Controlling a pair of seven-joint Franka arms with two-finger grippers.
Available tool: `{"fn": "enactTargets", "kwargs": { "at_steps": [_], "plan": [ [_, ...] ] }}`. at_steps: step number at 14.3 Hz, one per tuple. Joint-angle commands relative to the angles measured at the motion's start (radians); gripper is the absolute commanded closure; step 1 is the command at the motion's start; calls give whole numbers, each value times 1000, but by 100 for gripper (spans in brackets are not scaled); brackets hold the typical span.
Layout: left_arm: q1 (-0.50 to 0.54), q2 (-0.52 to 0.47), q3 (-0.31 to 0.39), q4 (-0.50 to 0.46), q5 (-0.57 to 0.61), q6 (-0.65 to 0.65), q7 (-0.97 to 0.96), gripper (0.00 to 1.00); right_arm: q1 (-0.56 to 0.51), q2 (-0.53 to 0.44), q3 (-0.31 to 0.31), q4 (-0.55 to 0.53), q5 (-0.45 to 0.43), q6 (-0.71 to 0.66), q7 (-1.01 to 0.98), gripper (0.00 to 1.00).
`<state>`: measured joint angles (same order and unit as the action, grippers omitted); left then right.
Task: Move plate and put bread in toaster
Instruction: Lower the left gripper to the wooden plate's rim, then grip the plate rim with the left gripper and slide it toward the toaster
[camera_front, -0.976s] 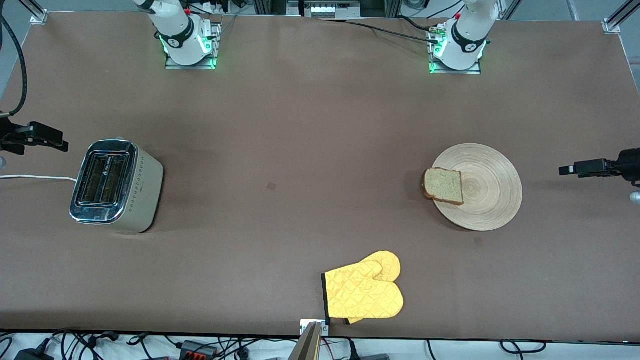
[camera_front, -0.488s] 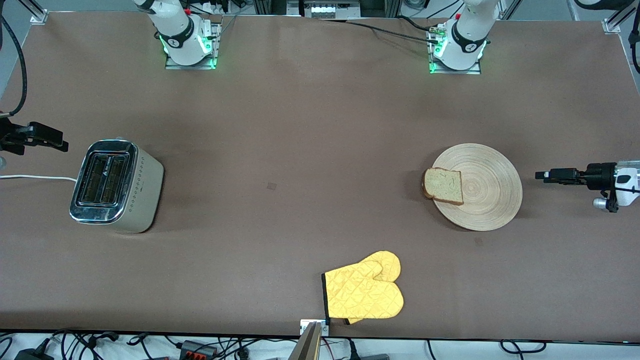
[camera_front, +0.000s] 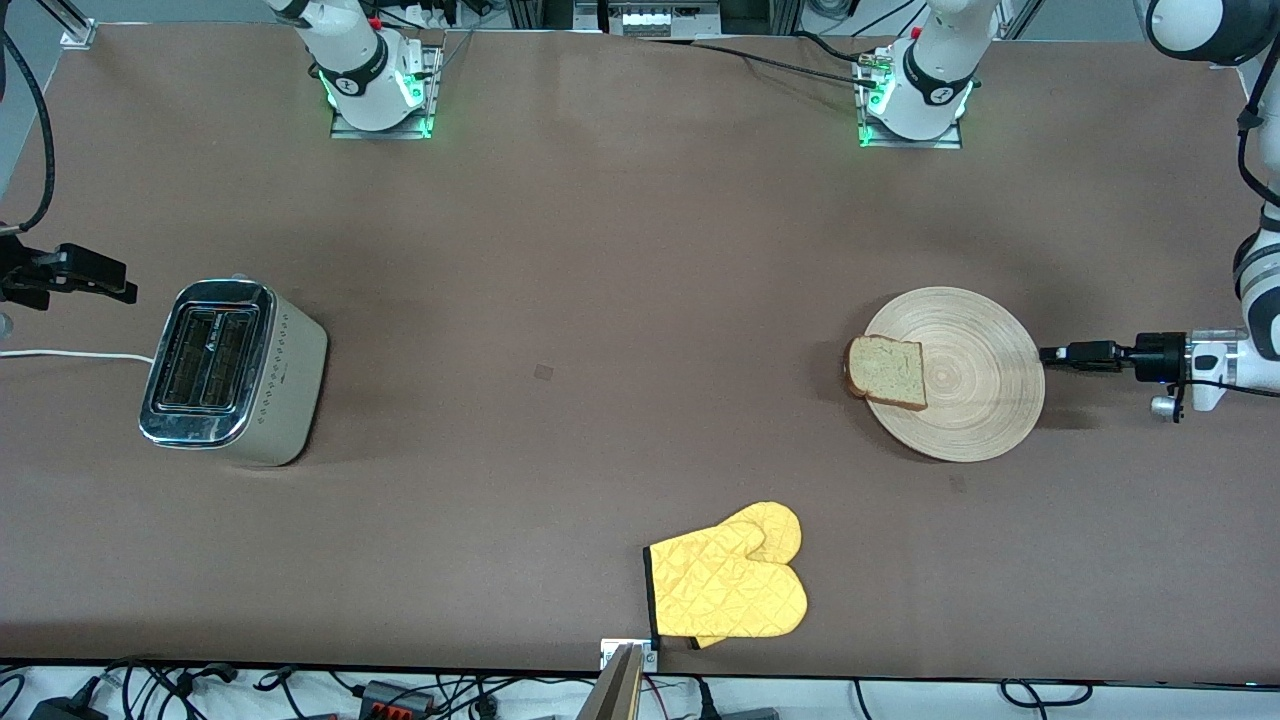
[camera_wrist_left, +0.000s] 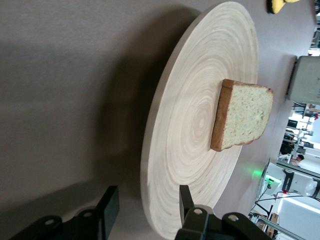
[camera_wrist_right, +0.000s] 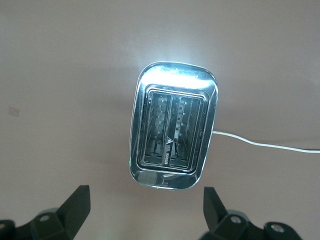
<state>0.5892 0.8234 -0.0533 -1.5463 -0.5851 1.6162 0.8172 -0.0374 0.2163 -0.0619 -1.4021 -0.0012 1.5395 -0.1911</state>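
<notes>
Light-wood grain fills the left wrist view, where the left pincer (camera_wrist_left: 145, 210) straddles the rim of the plate (camera_wrist_left: 175, 150): one finger lies under the edge, the other over the top face, with a gap still showing, so the fingers stand partly open around the rim and no firm grip can be seen. In the front view this pincer (camera_front: 1048, 354) comes in flat at the plate's edge toward the left arm's end of the counter (camera_front: 600, 250). On the plate (camera_front: 985, 400) lies the bread (camera_front: 888, 371), overhanging the rim on the side toward the toaster (camera_front: 235, 372).

Toward the right arm's end, the right pincer (camera_front: 120, 288) waits beside the toaster, its fingers spread wide and holding nothing. Its wrist view looks down into the toaster (camera_wrist_right: 172, 132): both slots are empty, and a white cord (camera_wrist_right: 270, 144) trails off. A yellow oven mitt (camera_front: 728, 588) lies near the counter's front edge, nearer the camera than the plate.
</notes>
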Motion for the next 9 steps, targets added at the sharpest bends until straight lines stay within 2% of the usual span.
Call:
{"fn": "enactTargets", "kwargs": {
  "at_steps": [1,3,4,5,9],
  "plan": [
    [11,51,-8,11,-54,-12,68,65,-1,-5,7,-3,-14,4,7,0],
    [11,63,-8,9,-103,-9,74,73,1,-5,7,-5,-14,2,7,0],
    [9,63,-8,9,-105,-10,74,83,1,-5,7,-3,-14,4,7,0],
    [6,62,-7,11,-105,-10,74,99,-1,-5,7,-5,-14,2,7,0],
    [11,63,-8,12,-113,-12,69,99,-1,-5,7,-3,-14,2,7,0]
  ]
}}
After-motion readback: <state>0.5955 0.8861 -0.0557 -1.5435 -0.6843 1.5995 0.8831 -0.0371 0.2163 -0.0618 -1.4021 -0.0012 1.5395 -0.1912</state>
